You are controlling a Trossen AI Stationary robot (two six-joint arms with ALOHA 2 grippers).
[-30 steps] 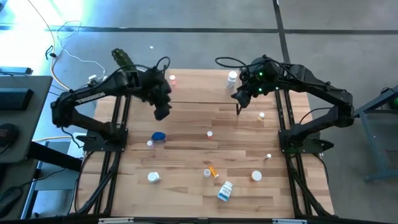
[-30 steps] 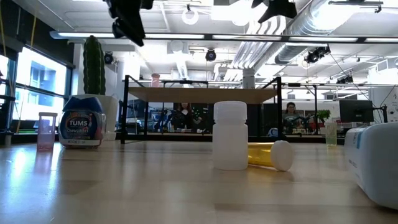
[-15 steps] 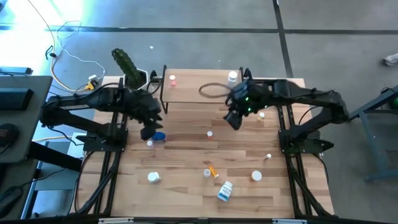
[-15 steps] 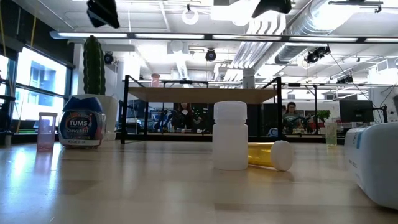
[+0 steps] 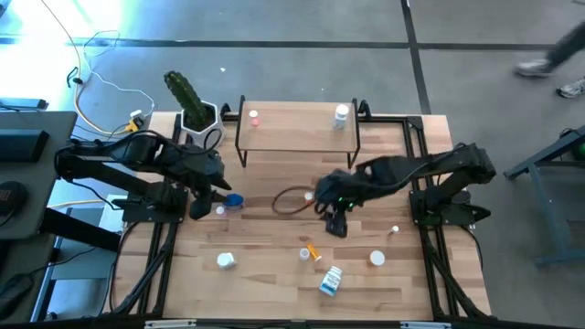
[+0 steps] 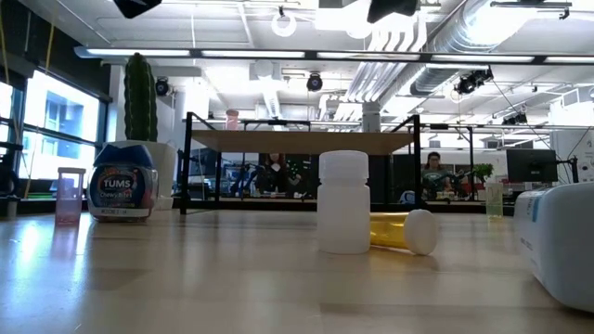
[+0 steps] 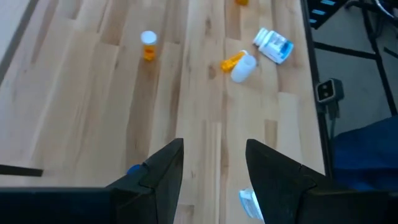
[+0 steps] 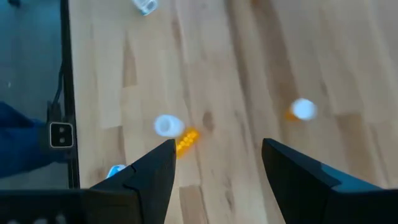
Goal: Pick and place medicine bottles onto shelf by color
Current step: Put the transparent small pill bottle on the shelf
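Right claw [image 5: 336,222] and left claw [image 5: 199,206] both hang spread and empty above the desk [image 5: 274,265]. The orange vial [image 5: 312,250] lying on its side looks light, rigid and prone to rolling. It is best pinched across its body, clear of the cap.

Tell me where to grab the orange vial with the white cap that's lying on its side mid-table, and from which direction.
Take the orange vial with the white cap across its orange body, not the cap. It lies flat on the wooden tabletop, so come straight down from above with the fingers straddling its long axis. The right gripper, open, is nearest. The white bottle stands close by, so keep clear of it.
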